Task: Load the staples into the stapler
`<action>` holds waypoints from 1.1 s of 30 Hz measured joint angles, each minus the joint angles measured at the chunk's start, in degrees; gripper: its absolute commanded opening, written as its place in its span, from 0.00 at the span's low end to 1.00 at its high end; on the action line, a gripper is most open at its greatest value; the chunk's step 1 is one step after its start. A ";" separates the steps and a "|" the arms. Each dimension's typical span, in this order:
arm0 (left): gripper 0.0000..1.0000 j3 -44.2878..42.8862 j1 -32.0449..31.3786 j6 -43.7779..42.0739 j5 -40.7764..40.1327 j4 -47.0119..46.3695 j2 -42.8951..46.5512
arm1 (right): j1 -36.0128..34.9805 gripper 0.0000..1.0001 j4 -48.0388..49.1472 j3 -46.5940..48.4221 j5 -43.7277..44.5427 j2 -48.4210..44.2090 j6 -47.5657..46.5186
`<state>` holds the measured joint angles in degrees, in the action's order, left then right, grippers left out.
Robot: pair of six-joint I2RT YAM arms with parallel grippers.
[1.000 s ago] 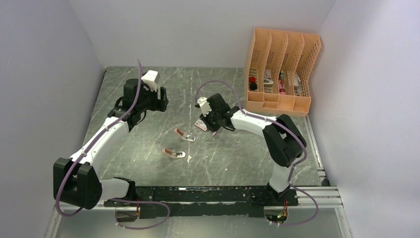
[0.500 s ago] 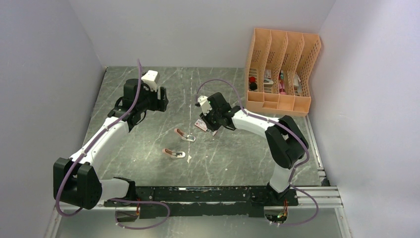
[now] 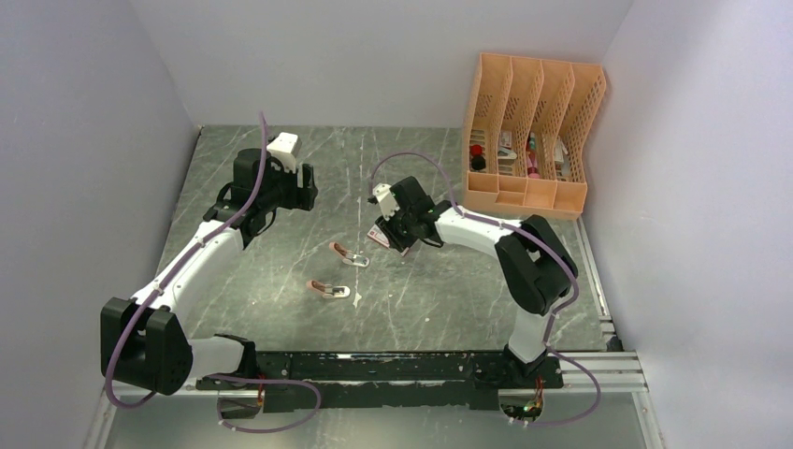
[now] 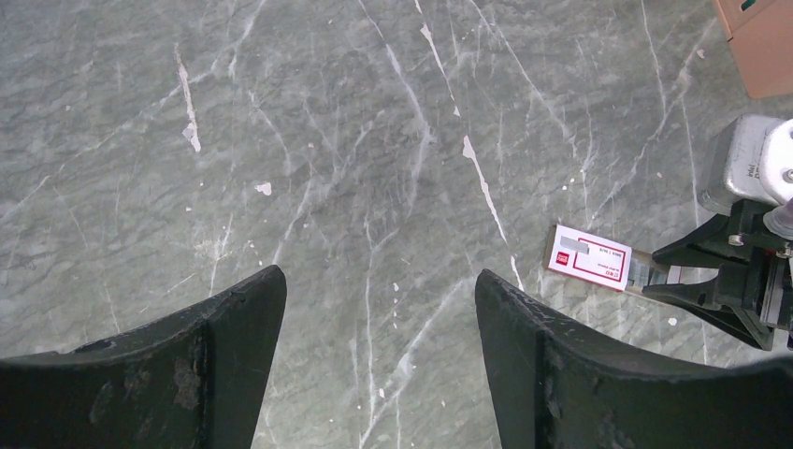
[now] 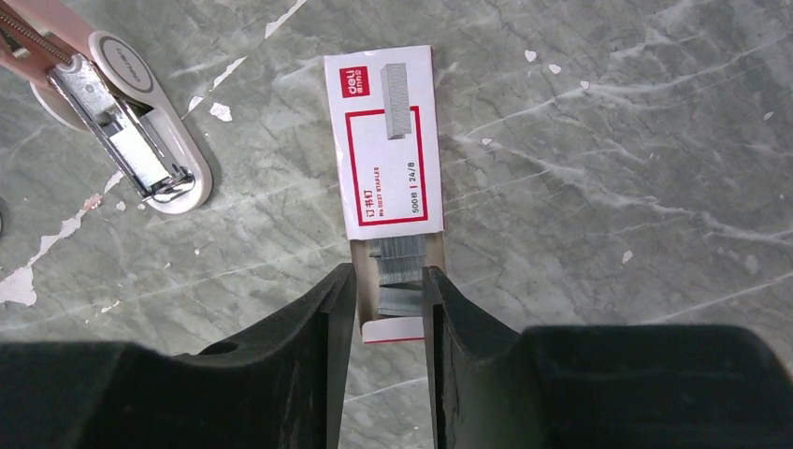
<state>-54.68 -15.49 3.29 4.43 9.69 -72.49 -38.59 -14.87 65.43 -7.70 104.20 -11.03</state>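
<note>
Staples [image 5: 400, 262] lie in a grey tray that sticks out of the red-and-white box [image 5: 388, 140]. The box lies flat on the tabletop [image 5: 608, 187], near a pink stapler [image 5: 131, 140] that is open. The right gripper [image 5: 389, 273] has just let its fingers go a bit wider. They sit on each side of the tray, very close, and I cannot tell if they pinch it. I think the tray is out far enough now to pick a strip. The right arm reaches low over the box, pointing down. The left gripper [image 4: 379, 279] hangs spread wide with nothing in it, well away to the left.
</note>
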 measured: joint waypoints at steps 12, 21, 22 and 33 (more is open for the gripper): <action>0.78 0.00 0.00 0.00 -0.22 0.00 0.00 | 0.00 0.36 0.42 0.04 0.44 1.88 0.02; 0.78 0.00 0.00 0.00 -0.24 0.00 0.00 | 0.02 0.36 0.66 0.15 0.63 3.26 0.00; 0.78 0.00 0.00 0.00 -0.24 0.00 0.00 | 0.02 0.36 0.83 0.17 0.61 3.39 0.00; 0.78 0.00 0.00 -0.02 -0.26 0.00 0.00 | 0.13 0.29 2.08 0.57 0.39 4.07 0.02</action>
<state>-54.68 -15.49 3.27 4.16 9.69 -72.49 -38.46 -12.80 66.00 -7.31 108.27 -11.00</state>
